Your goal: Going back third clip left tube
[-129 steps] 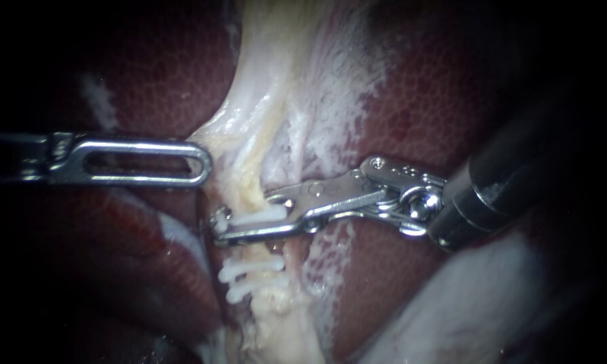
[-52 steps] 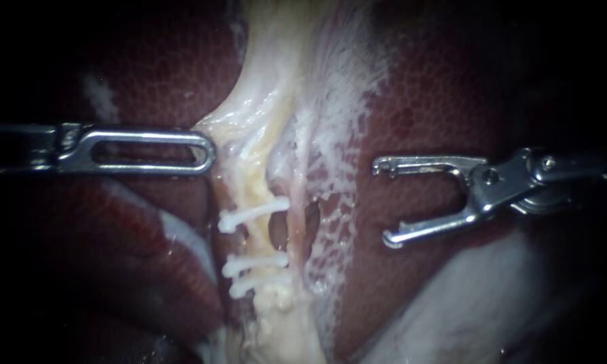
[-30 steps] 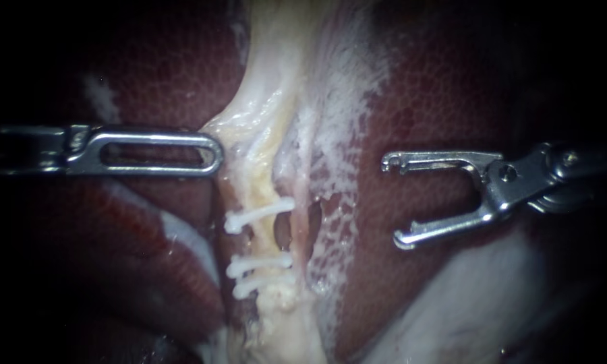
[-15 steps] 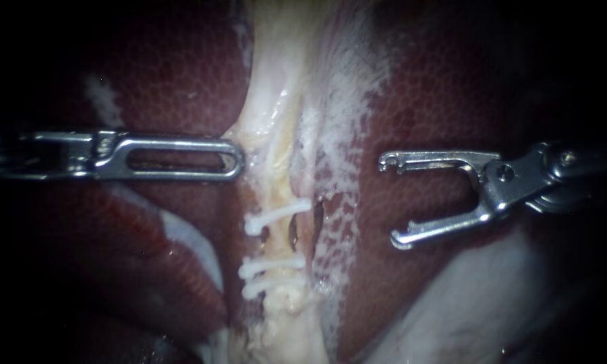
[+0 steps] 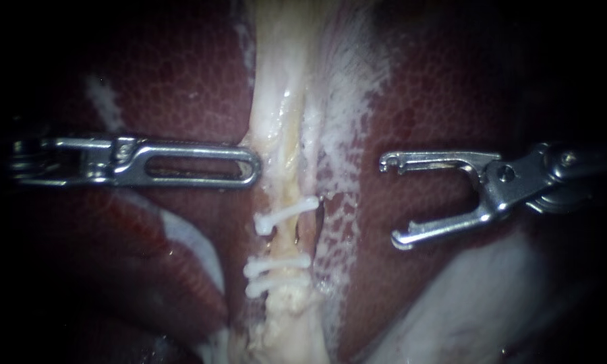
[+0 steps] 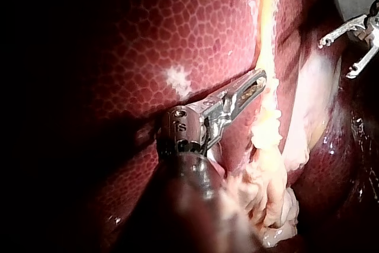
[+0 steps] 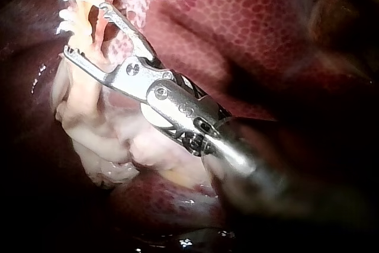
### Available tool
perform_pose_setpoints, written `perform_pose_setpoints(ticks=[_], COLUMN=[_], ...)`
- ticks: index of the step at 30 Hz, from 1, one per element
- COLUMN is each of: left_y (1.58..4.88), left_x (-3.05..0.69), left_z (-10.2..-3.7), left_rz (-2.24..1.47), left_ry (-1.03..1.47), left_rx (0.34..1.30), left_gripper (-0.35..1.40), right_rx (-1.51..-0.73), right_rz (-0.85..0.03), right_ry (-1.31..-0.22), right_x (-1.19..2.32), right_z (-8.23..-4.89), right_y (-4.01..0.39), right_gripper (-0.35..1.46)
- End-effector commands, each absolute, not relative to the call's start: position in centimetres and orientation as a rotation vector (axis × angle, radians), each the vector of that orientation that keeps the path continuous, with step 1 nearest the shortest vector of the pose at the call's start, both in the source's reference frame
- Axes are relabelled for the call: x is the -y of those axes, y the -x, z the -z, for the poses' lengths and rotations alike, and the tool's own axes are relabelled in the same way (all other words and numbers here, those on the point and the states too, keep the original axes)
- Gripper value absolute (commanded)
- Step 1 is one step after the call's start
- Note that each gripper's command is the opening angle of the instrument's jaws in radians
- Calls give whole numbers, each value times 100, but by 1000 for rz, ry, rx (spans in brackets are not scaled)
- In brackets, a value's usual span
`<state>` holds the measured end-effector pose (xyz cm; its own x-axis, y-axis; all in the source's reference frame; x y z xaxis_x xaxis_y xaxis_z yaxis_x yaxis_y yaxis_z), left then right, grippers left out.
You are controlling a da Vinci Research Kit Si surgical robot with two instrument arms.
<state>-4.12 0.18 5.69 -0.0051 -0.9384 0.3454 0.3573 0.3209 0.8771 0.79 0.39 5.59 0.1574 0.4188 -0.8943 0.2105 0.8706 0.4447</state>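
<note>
Found right instrument gaping, empty; left instrument clamped on tube edge. Judged tube soft, slippery (tear-prone); gripped best clear of clips.

Mottled dark-red liver as backdrop, bright light at centre, shadow toward the edges.

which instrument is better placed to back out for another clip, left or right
Right. The right instrument is open, empty and clear of the tube and its three clips, over bare liver. The left instrument is shut on pale tissue beside the tube.
</note>
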Motion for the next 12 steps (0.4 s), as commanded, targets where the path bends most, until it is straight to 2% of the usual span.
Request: perform_pose_setpoints(ticks=[1, 12], left_y=[412, 414], left_x=[-18, -17], left_z=[-569, -570], left_rz=[1149, 1151], left_ry=[-666, -671], left_rx=[1136, 1132], left_gripper=[-35, -35], right_rx=[-1426, -1426], right_rz=[-159, -160], right_ry=[-539, -539], right_x=[-39, -39], right_z=[-559, -559], right_y=[-79, -79], right_gripper=[60, 60])
